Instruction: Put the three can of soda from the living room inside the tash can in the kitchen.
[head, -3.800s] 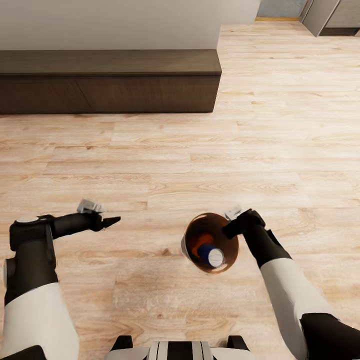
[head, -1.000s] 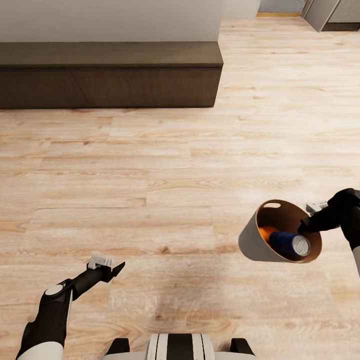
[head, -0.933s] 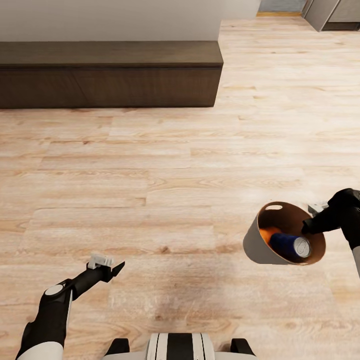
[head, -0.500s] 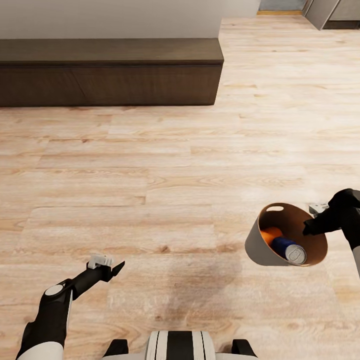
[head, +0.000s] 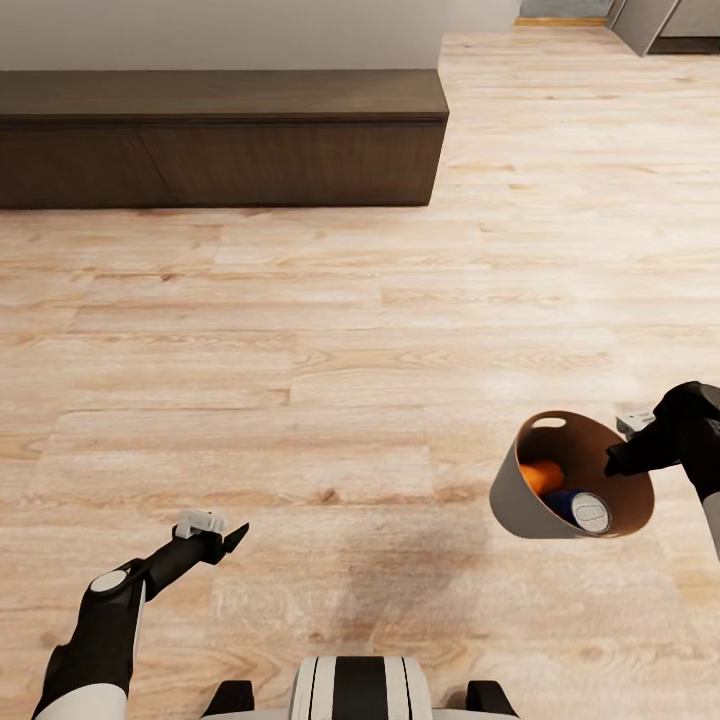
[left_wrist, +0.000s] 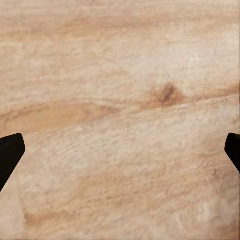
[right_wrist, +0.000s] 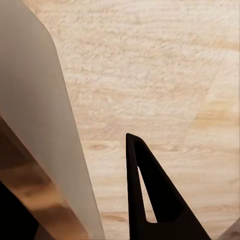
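Note:
The tash can (head: 515, 490), pale grey outside and brown inside, hangs tilted above the floor at the right of the head view. My right gripper (head: 617, 462) is shut on its right rim, with one finger (right_wrist: 150, 200) outside the wall (right_wrist: 45, 130). An orange can of soda (head: 543, 476) and a dark blue one (head: 582, 510) with a silver top lie inside. My left gripper (head: 236, 535) hangs low at the left, open and holding nothing; its fingertips (left_wrist: 10, 152) stand wide apart over bare floor.
A long low dark-brown bench (head: 220, 140) runs along the white wall (head: 220, 30) at the far left. Light wood flooring (head: 350, 330) spreads ahead. Grey cabinet fronts (head: 660, 20) show at the far right corner.
The whole picture has shifted a little, so the camera moved. The two cans have slid deeper inside the bin, the blue one dropping lower. Both arms hold their poses.

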